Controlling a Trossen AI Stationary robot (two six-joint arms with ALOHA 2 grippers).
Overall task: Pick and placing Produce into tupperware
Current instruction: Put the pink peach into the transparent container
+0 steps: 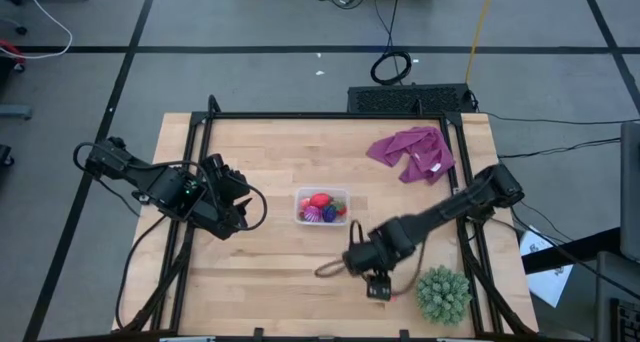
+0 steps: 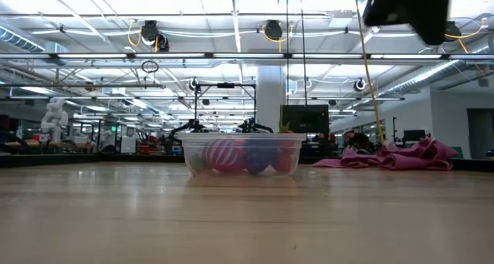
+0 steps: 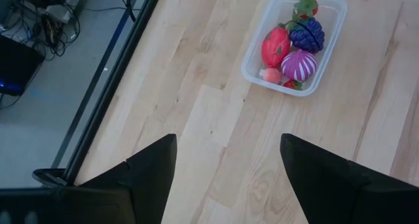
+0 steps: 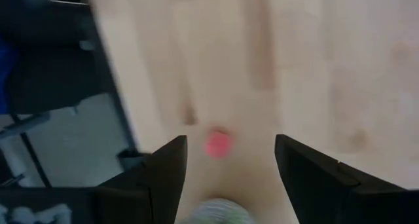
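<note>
Tupperware (image 1: pixel 322 207) is sitting mid-table, slightly toward the far side, upright and lidless. Inside it: a red strawberry piece (image 3: pixel 275 46), a dark purple bumpy fruit (image 3: pixel 307 35), a magenta striped one (image 3: pixel 299 65), a small green-topped strawberry (image 3: pixel 304 4) at one end, and a pinkish bit (image 3: pixel 270 74) against the wall. From the low view the box (image 2: pixel 241 153) is showing the fruits packed along its bottom.

One small pink piece (image 4: pixel 218 144) is lying loose on the table (image 1: pixel 270 272), outside the box, near the front right corner and just beside the big green spiky ball (image 1: pixel 443 293).

Right end effector (image 1: pixel 378 285) is hovering near the front edge, between the tupperware and the green ball, fingers spread and holding nothing; the pink piece is showing between its fingers (image 4: pixel 163 175) in the right wrist view, on the wood beyond them.

Left end effector (image 1: pixel 238 208) is waiting left of the tupperware, well apart from it, pointing toward the box, fingers (image 3: pixel 144 178) spread and empty.

Purple-magenta cloth (image 1: pixel 412 152) is lying crumpled at the far right of the table.
</note>
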